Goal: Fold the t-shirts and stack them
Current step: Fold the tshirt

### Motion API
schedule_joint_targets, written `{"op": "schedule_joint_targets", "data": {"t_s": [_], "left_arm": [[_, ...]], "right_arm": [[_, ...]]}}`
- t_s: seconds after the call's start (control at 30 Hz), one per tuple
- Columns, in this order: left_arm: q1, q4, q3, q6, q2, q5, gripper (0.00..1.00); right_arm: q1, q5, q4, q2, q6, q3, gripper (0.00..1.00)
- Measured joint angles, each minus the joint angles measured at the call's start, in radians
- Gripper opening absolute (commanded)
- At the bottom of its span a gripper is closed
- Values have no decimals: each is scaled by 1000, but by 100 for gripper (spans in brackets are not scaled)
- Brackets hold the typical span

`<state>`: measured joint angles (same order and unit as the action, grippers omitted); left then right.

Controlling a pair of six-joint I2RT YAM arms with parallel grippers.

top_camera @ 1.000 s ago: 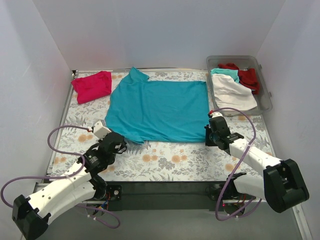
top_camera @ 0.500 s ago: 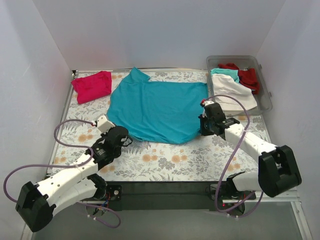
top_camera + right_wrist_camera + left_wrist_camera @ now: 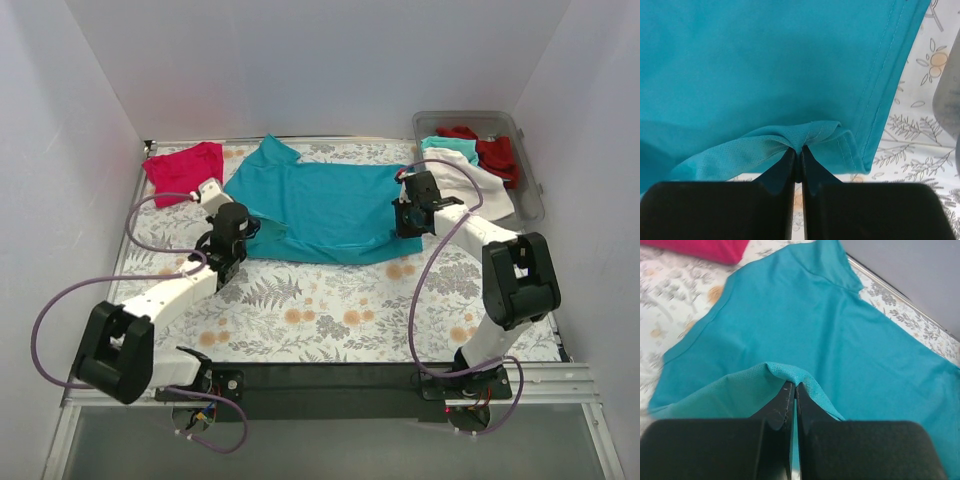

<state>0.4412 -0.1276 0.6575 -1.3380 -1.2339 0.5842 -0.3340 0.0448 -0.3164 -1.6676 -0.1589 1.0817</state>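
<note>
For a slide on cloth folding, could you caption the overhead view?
Left hand and right hand each pinch the teal t-shirt's near edge, doubled back over itself on the floral table.

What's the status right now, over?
Left gripper and right gripper shut on spread teal cotton t-shirt, near side edge held above its body. Folded magenta-pink t-shirt lies apart. Nothing blocking.

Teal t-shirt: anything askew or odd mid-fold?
Nothing spilled or damaged. The teal t-shirt sits skewed: one sleeve pokes toward the far edge, and fabric puckers where the left gripper and right gripper pinch it.
</note>
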Motion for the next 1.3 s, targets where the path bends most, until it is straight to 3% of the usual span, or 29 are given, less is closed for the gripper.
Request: {"op": "schedule_joint_targets", "data": {"t_s": [0.17,0.4,1.3], "left_arm": [[-39,-124,88,87,-170,-90,0],[-90,-170,183,127,-344,-152,0],[-185,-270,372,153,-612,-248,0]], "right_arm": [[19,-13,-2,-92,16,74,1],[30,-23,-13,-161,36,168,1],[56,63,-90,-201,37,235,1]]}}
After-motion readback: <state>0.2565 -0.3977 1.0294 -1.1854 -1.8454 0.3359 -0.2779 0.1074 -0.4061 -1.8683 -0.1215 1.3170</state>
